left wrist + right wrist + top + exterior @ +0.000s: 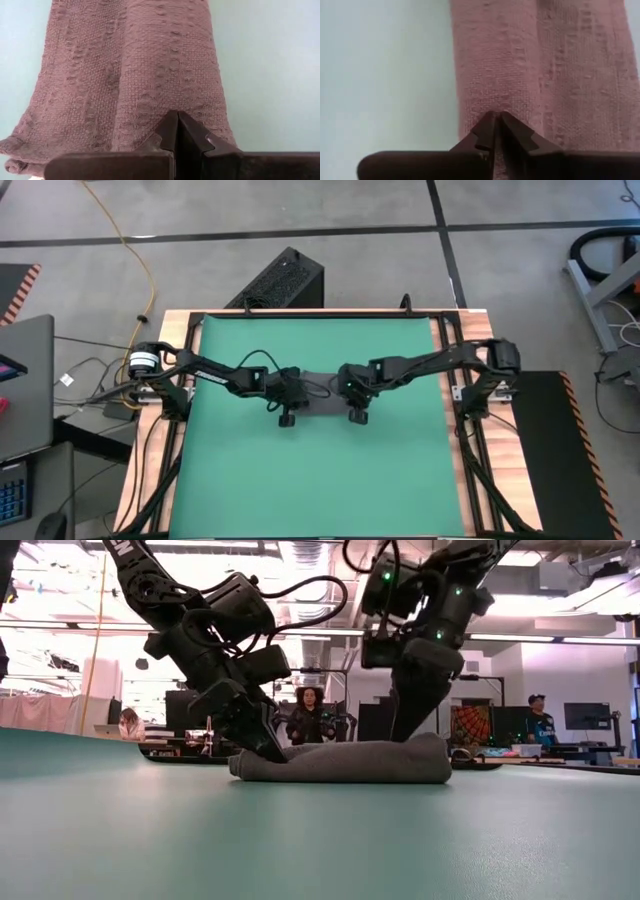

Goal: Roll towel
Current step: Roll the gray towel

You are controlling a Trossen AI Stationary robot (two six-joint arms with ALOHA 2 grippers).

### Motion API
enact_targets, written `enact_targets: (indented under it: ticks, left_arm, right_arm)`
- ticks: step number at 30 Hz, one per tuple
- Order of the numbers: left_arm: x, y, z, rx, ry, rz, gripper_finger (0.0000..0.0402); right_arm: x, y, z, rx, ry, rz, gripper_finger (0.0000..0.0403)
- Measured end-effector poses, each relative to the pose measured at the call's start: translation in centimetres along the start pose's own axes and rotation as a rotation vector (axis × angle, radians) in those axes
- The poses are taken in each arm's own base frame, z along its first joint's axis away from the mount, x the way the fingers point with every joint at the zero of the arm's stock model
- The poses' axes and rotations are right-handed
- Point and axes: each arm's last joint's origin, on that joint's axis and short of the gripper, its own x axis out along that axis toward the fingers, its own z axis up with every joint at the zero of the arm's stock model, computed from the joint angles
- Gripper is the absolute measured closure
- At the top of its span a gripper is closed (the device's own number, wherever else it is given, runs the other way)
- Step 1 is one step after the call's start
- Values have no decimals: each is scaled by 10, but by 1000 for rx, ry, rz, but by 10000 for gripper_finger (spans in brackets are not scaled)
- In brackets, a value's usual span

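Because the towel [318,385] is soft and limp, lying folded mid-mat [320,480] on the tabletop, its ends suit gripping; left fingers [176,137] are pressed together on cloth, right fingers are slightly open.

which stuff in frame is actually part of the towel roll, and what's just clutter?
In the job:
- towel, bunched mid-mat
- green mat under it
- left gripper, shut at one end of the towel
- right gripper, slightly open at the other end

Just lying about:
- black box on the floor beyond the table
- yellow cable
- laptop to the side
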Motion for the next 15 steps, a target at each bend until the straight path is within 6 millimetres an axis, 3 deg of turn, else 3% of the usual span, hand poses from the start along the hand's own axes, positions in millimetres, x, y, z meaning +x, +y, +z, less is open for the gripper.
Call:
enact_targets:
  ticks: [7,15]
  left_arm:
    - [0,-1,-2,-16,19,-11,401]
    - [0,-1,-2,-40,21,-29,401]
  right_arm:
    - [26,-1,-12,9,145,-18,365]
    - [31,-4,-15,63,177,-37,378]
